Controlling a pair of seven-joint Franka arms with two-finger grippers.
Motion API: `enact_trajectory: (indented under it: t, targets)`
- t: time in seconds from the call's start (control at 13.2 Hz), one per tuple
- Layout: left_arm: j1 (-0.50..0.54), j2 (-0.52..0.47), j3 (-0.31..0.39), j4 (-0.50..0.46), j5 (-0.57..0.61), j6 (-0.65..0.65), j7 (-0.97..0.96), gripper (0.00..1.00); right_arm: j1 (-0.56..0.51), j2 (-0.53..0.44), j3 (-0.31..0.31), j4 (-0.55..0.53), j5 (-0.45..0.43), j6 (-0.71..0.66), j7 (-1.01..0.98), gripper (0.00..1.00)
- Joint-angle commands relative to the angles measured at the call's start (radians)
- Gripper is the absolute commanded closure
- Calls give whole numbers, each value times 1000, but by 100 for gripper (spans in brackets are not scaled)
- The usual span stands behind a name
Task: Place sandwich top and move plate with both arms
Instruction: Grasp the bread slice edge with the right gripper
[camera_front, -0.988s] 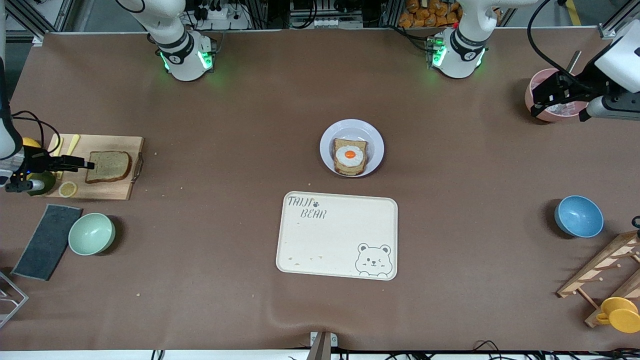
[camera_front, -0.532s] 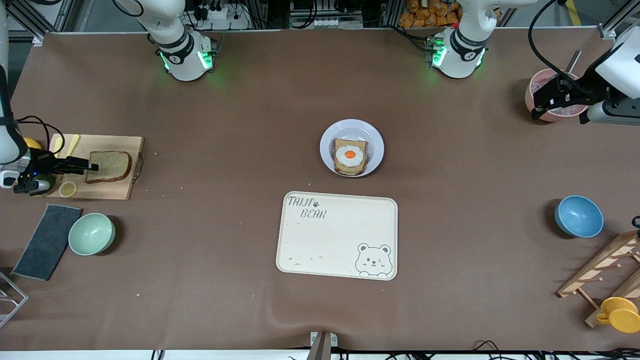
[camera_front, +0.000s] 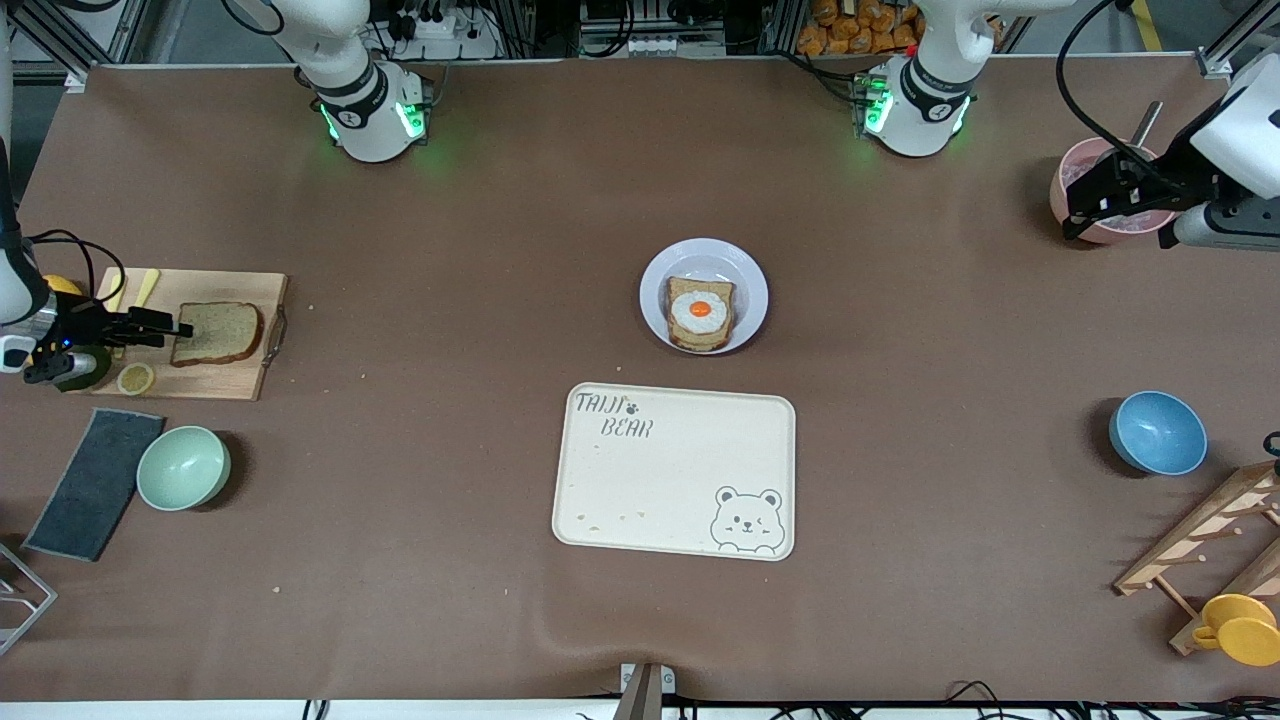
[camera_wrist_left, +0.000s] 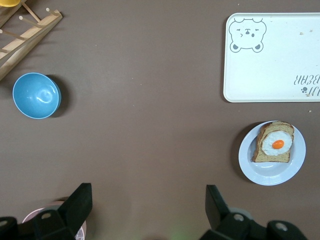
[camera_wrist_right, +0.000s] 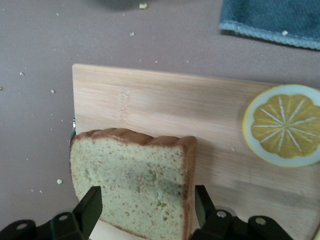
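The sandwich top (camera_front: 218, 332) lies flat on a wooden cutting board (camera_front: 230, 378) at the right arm's end of the table. My right gripper (camera_front: 170, 325) is open at the slice's end; in the right wrist view (camera_wrist_right: 147, 199) its fingers flank the slice (camera_wrist_right: 132, 180) without closing on it. The plate (camera_front: 652, 290) sits mid-table and holds a bread slice topped with a fried egg (camera_front: 700, 312). My left gripper (camera_front: 1085, 205) is open and empty, up over a pink bowl (camera_front: 1105, 225). The left wrist view shows this gripper (camera_wrist_left: 147, 194) and the plate (camera_wrist_left: 295, 167).
A cream bear-printed tray (camera_front: 670, 480) lies nearer the front camera than the plate. A lemon slice (camera_front: 135, 378) is on the board; a mint bowl (camera_front: 183, 467) and dark cloth (camera_front: 95, 482) lie nearer. A blue bowl (camera_front: 1157, 432), wooden rack (camera_front: 1210, 540) and yellow cup (camera_front: 1240, 628) are at the left arm's end.
My right gripper has shifted slightly at the end of the slice, still open. The left arm has hardly moved.
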Motion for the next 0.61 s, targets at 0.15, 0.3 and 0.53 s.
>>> enact_trajectory:
  t: [0.15,0.3,0.53]
  targets:
    - [6,3,-1,14,-6,-16,5,0,-41,39,14,12,24,7,-60,46]
    - [6,3,-1,14,-6,-16,5,0,-49,52,14,12,24,10,-89,75]
    - [6,3,-1,14,-8,-16,4,0,-66,66,16,12,27,19,-146,94]
